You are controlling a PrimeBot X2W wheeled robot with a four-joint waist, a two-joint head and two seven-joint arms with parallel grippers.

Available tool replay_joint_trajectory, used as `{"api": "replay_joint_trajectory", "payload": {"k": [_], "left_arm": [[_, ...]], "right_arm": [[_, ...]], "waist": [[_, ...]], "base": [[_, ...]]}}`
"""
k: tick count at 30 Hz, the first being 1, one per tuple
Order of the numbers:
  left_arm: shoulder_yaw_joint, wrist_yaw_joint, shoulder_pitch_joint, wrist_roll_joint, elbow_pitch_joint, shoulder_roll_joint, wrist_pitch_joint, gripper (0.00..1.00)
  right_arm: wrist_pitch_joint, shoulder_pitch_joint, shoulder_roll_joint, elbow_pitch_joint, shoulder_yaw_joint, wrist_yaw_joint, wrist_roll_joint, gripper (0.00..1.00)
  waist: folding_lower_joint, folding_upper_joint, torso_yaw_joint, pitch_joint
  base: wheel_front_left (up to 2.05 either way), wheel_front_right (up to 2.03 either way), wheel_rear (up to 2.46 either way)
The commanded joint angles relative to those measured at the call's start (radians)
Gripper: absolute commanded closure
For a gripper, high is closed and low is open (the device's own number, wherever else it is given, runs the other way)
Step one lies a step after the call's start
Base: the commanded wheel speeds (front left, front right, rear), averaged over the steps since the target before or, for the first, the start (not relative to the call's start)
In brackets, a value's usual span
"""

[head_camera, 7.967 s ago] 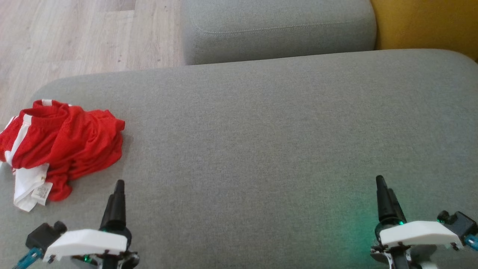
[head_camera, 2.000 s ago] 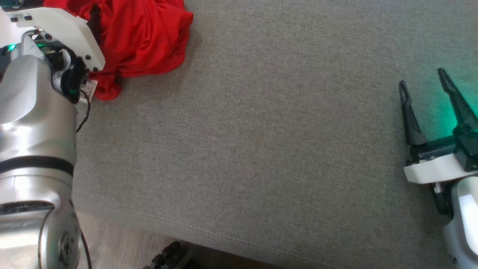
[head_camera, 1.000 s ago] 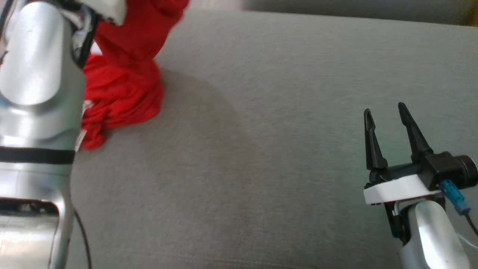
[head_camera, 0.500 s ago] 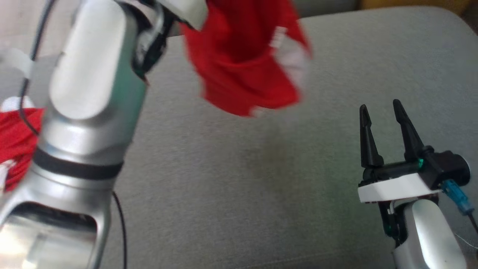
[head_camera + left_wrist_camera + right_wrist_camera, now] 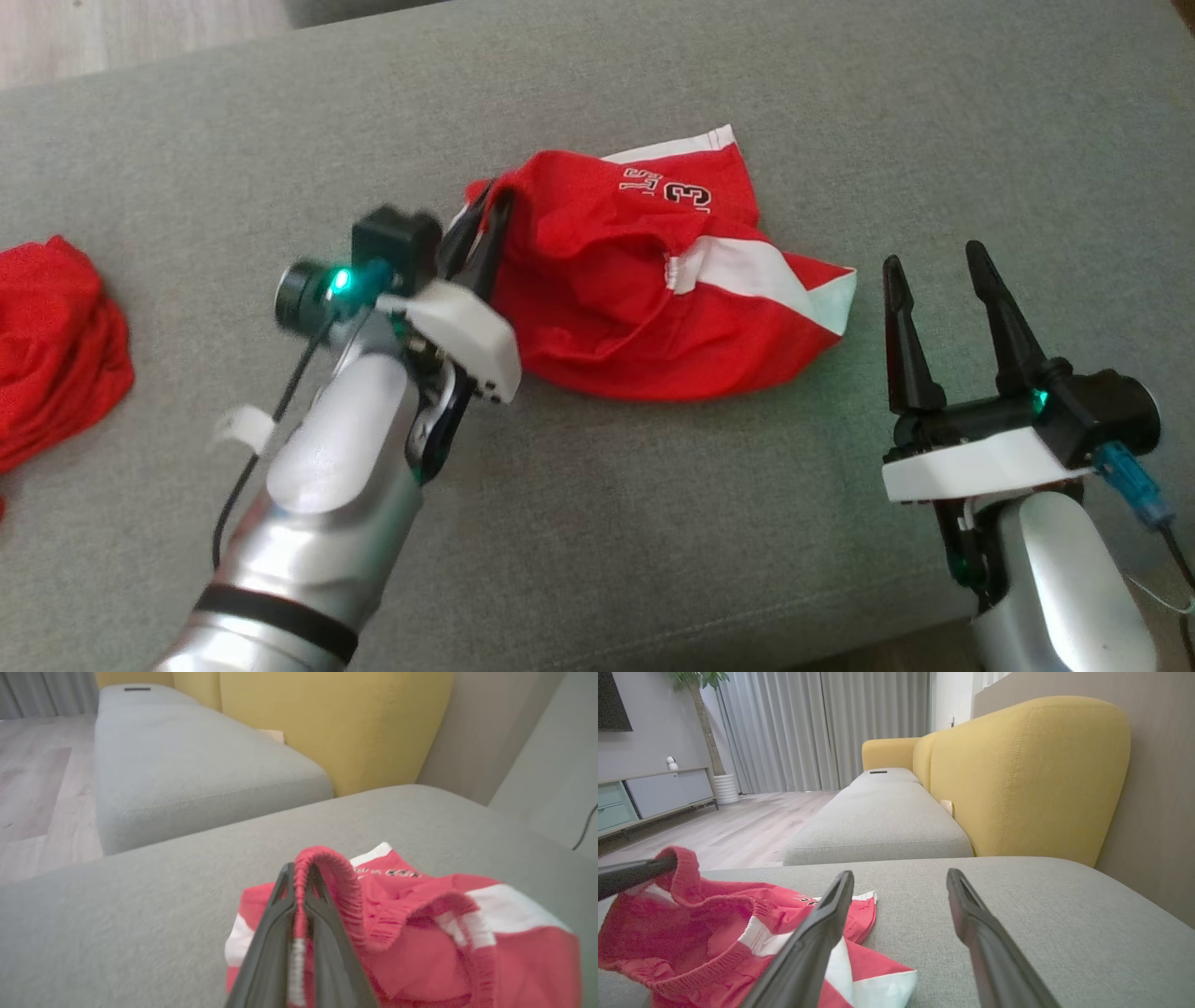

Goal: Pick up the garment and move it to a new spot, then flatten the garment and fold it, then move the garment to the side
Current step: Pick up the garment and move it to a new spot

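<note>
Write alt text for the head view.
The left gripper is shut on the edge of a crumpled red-and-white garment lying on a grey cushion. The right gripper stands open to its right; another red cloth lies far left.

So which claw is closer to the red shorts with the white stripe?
Left. The left claw is shut on the red shorts at their waistband. The right claw stands open just off their striped corner and looks clear of the cloth.

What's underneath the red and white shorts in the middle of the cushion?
The grey cushion lies under the shorts; the left pincer, shut on their waistband, holds that edge raised. Anything beneath the heaped cloth is covered and cannot be seen.
</note>
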Motion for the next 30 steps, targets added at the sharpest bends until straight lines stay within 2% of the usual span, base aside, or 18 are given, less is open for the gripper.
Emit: {"api": "replay_joint_trajectory", "payload": {"k": [1, 2, 3, 4, 5, 12, 17, 22, 27, 30], "left_arm": [[0.023, 0.011, -0.036, -0.004, -0.007, 0.009, -0.020, 1.00], [0.030, 0.017, -0.026, -0.014, 0.010, 0.008, -0.027, 1.00], [0.037, 0.024, -0.015, -0.022, 0.022, 0.007, -0.031, 0.93], [0.046, 0.034, -0.003, -0.032, 0.032, 0.006, -0.033, 0.16], [0.062, 0.046, 0.009, -0.045, 0.027, 0.006, -0.033, 0.00], [0.128, 0.115, 0.171, -0.029, -0.166, 0.005, -0.034, 0.00], [0.185, 0.154, 0.305, 0.050, -0.319, 0.005, -0.034, 0.00], [0.237, 0.157, 0.439, 0.096, -0.458, 0.005, -0.035, 0.00], [0.297, 0.195, 0.567, 0.129, -0.532, 0.005, -0.035, 0.00], [0.325, 0.202, 0.637, 0.155, -0.589, 0.005, -0.035, 0.00]], "right_arm": [[-0.006, -0.036, 0.001, -0.032, 0.019, 0.008, -0.006, 0.00], [-0.006, -0.032, 0.001, -0.029, 0.018, 0.008, -0.009, 0.00], [-0.006, -0.027, 0.001, -0.026, 0.015, 0.008, -0.011, 0.00], [-0.006, -0.020, 0.001, -0.023, 0.012, 0.008, -0.013, 0.00], [-0.006, -0.012, 0.001, -0.021, 0.011, 0.008, -0.016, 0.00], [-0.006, 0.052, 0.001, -0.003, 0.010, 0.008, -0.024, 0.00], [-0.006, 0.093, 0.001, -0.001, 0.015, 0.008, -0.022, 0.00], [-0.006, 0.122, 0.001, -0.004, 0.001, 0.008, -0.022, 0.00], [-0.006, 0.150, 0.001, -0.003, -0.010, 0.008, -0.020, 0.00], [-0.006, 0.170, 0.001, -0.004, -0.016, 0.008, -0.015, 0.00]], "waist": [[0.0000, 0.0000, 0.008, -0.005], [0.0000, 0.0000, 0.013, -0.010], [0.0000, 0.0000, 0.021, -0.020], [0.0000, 0.0000, 0.029, -0.030], [0.0000, 0.0000, 0.038, -0.043], [0.0000, 0.0000, 0.097, -0.161], [0.0000, 0.0000, 0.134, -0.213], [0.0000, 0.0000, 0.171, -0.240], [0.0000, 0.0000, 0.198, -0.261], [0.0000, 0.0000, 0.212, -0.272]], "base": [[0.00, 0.00, 0.00], [0.00, 0.00, 0.00], [0.00, 0.00, 0.00], [0.00, 0.00, 0.00], [0.00, 0.00, 0.00], [0.00, 0.00, 0.00], [0.00, 0.00, 0.00], [0.00, 0.00, 0.00], [0.00, 0.00, 0.00], [0.00, 0.00, 0.00]]}}
